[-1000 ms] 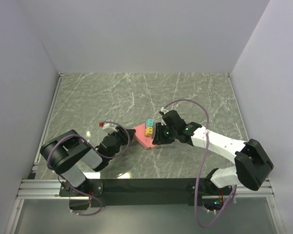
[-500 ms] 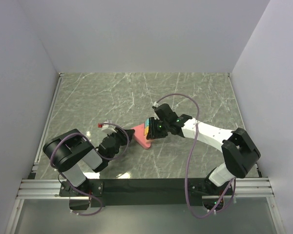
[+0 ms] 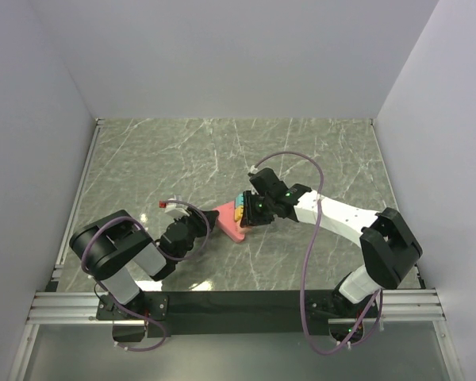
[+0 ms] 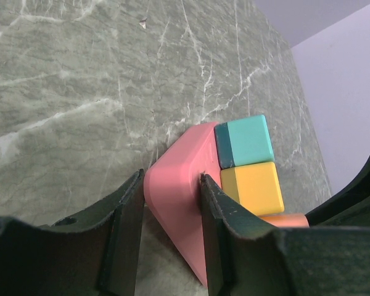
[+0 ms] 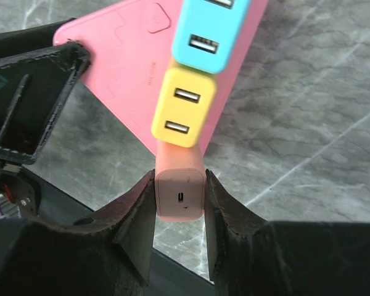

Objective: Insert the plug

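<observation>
A pink power strip (image 3: 226,222) lies on the marble table. My left gripper (image 4: 171,182) is shut on its narrow end, one finger on each side. A teal plug block (image 4: 246,140) and a yellow plug block (image 4: 256,187) sit side by side on the strip. My right gripper (image 5: 180,186) is shut on a salmon-orange plug (image 5: 180,192), which stands in line right in front of the yellow block (image 5: 184,108) over the strip (image 5: 126,68). The plug's lower end is hidden. In the top view the right gripper (image 3: 251,211) covers the strip's far end.
The left gripper's black finger (image 5: 31,105) shows at the strip's corner in the right wrist view. A purple cable (image 3: 295,163) loops above the right arm. White walls close off the table on three sides. A black rail (image 3: 238,302) runs along the near edge.
Over the last second the right arm moved slightly left with the orange plug at the strip's far end, partly covering the teal and yellow blocks from above. The left gripper kept its hold.
</observation>
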